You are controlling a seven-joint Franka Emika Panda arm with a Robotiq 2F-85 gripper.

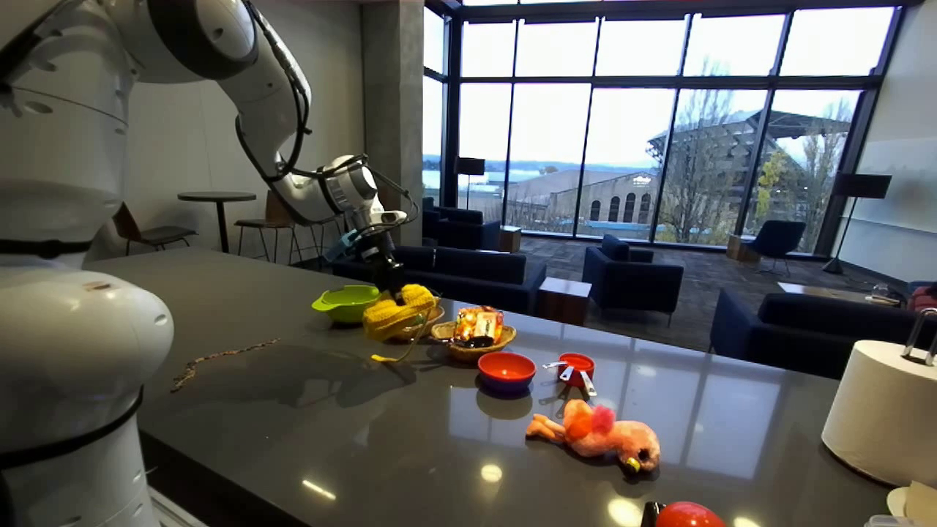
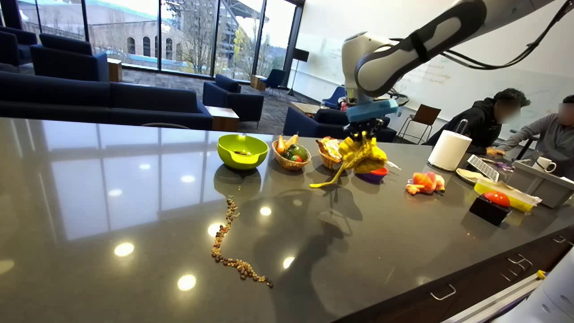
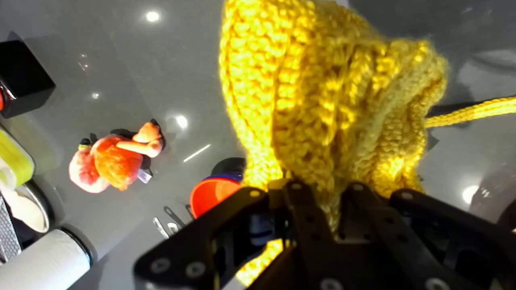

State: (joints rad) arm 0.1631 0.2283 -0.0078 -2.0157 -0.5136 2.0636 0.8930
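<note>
End effector point(image 3: 327, 197): here I am, reaching down over the bench point(image 1: 410, 439), clamped on a bunched fold of yarn.
Yellow knitted piece point(image 3: 322, 92): right there in my grasp, apparently hanging clear of the surface; it's soft, so I'd judge a gathered fold gives me more to bite than a flat edge.
Yellow cord point(image 2: 332, 179): dangling to the left in an exterior view, tip loose, nothing of mine on it.
Red-and-purple bowl point(image 2: 372, 177): mouth up, peeking out behind the knit!
Red measuring cups point(image 1: 576, 368): just right of that bowl, handles splayed outward, presumably nested to save room.
Snack basket point(image 1: 468, 353): left of the bowl, wrapped goods inside, likely to stay corralled.
Produce basket point(image 2: 291, 166): one place further left, fruit and vegetables propped against its walls.
Green bowl point(image 2: 242, 162): far left of the row, something brownish at the bottom.
Nut trail point(image 2: 218, 246): nuts or beans strewn toward the near side; spilled or laid, I can't tell.
Flamingo plush point(image 1: 585, 432): right of the bowl, lying down.
Paper towel roll point(image 1: 878, 410): further right, upright on its stand.
</note>
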